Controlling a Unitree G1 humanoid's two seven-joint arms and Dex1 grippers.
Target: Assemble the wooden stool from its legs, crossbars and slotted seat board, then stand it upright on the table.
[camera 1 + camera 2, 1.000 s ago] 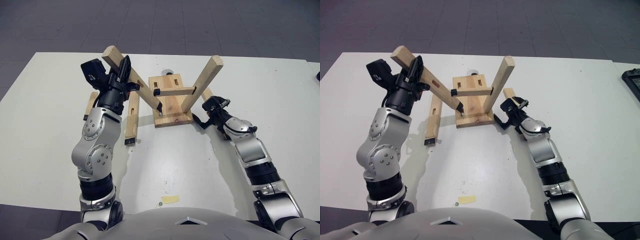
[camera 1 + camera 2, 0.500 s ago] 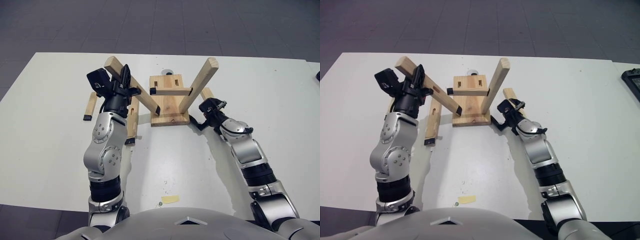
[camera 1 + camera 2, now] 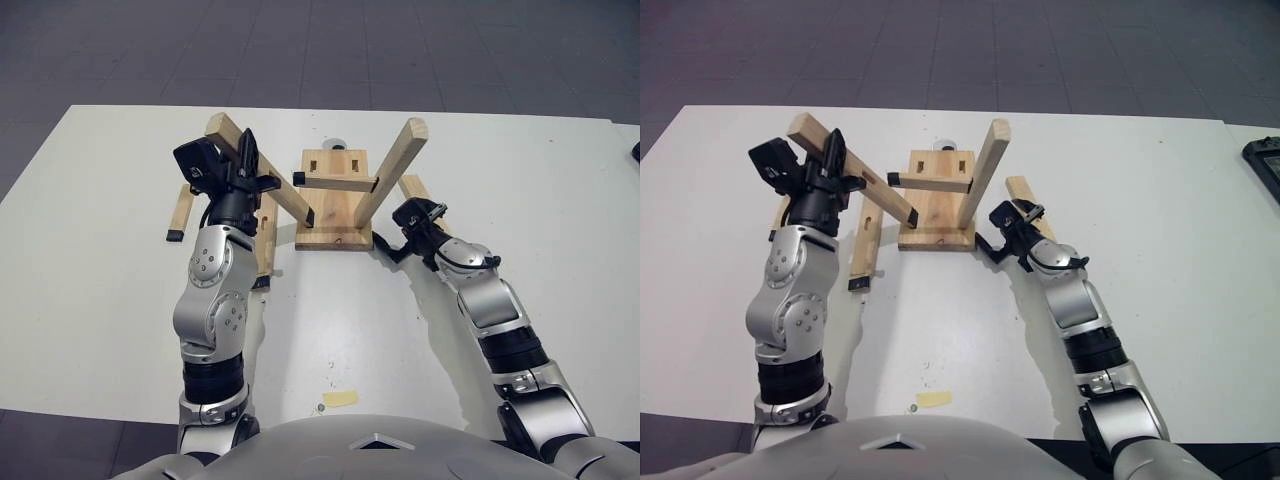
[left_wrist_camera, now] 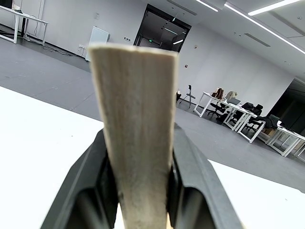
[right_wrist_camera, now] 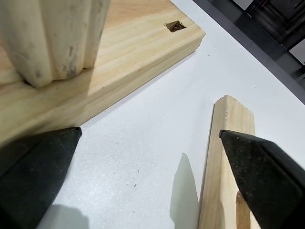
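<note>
So, the relation that matters is held leg point(image 3: 285, 193) vs seat board point(image 3: 335, 222). The board lies flat on the table point(image 3: 110, 300) at upper centre of the head view, just right of the left gripper point(image 3: 247, 170). The leg's long axis runs diagonally from upper left down to the right, with its black-tipped lower end over the board's left side. I can't tell whether it sits in a slot or only rests there. The left gripper is clamped on the leg's upper half, with both fingers point(image 4: 90, 181) flat against its sides, and the forearm rises steeply from lower left of the frame. The crossbar point(image 3: 338, 182) runs level off the standing leg point(image 3: 393, 165), which is seated on the board's right side and leans right. The bar's capped free end is just beside the held leg's midspan, contact unclear. My read is that the next move pivots the held leg more upright about its lower end so the bar's end can mate with it, and that's the left arm's job. The right gripper point(image 3: 405, 230) sits low on the table just right of the board's near right corner. Its jaws are spread wide and empty, with the board to one side and a loose leg point(image 5: 228, 157) to the other. Its forearm stretches in diagonally from lower right. It's the nearer one to the board, so it looks best placed to brace it against sliding.
</note>
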